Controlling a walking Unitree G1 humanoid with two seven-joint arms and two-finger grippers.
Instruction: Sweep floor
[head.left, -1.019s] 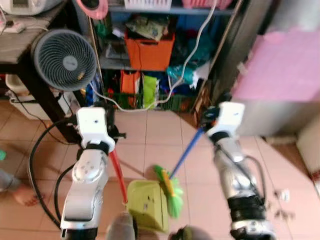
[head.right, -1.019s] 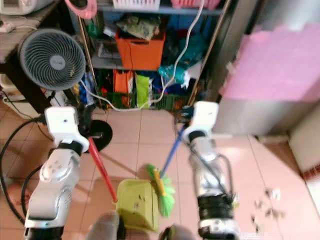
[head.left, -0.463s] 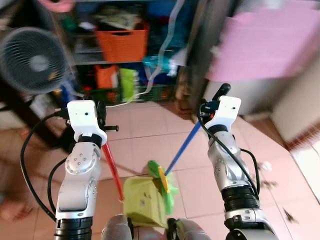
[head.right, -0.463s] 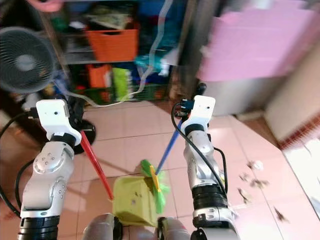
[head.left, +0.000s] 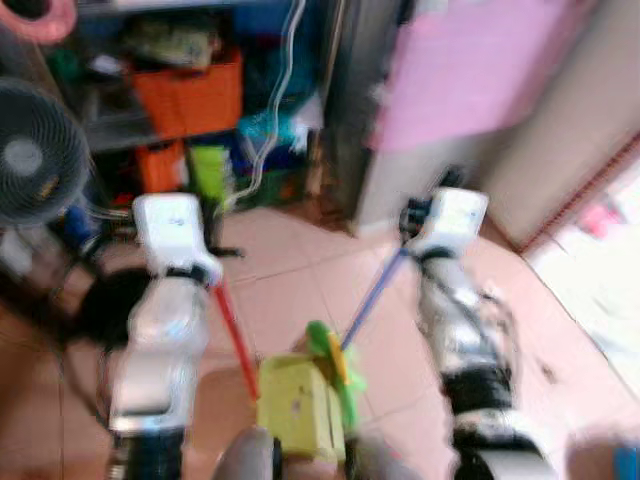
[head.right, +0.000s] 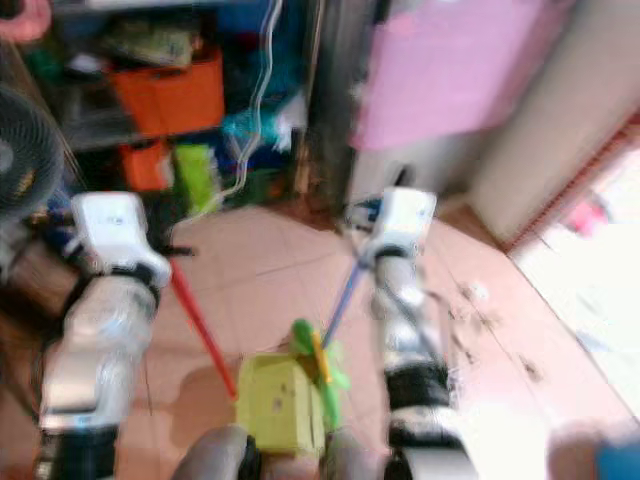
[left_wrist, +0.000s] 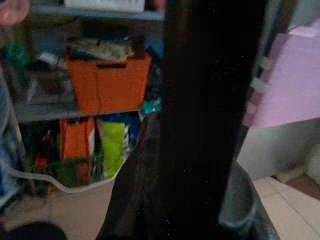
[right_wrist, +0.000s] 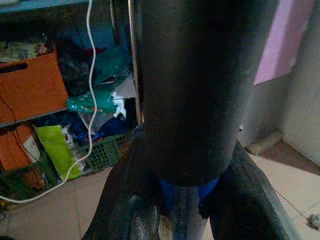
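Note:
My left gripper (head.left: 213, 255) is shut on the red handle (head.left: 232, 330) of a yellow-green dustpan (head.left: 295, 410), which hangs low in front of me between the arms. My right gripper (head.left: 412, 218) is shut on the blue handle (head.left: 370, 300) of a broom. The broom's green bristle head (head.left: 336, 362) rests against the dustpan's right side. In the right wrist view the blue handle (right_wrist: 183, 199) shows between the black fingers (right_wrist: 125, 200). Small scraps of litter (head.right: 472, 296) lie on the pink floor tiles to the right. Both head views are blurred.
Ahead on the left stands a cluttered shelf with an orange bin (head.left: 190, 92) and a dangling white cable (head.left: 272, 110). A round fan (head.left: 30, 155) stands at far left. A pink foam board (head.left: 470, 70) leans on a grey cabinet, right. Bright floor lies far right.
The whole picture has swung: shelf, fan and pink board shifted left and a bright patch of floor came in at the right, so the camera turned right. Both grippers keep their hold.

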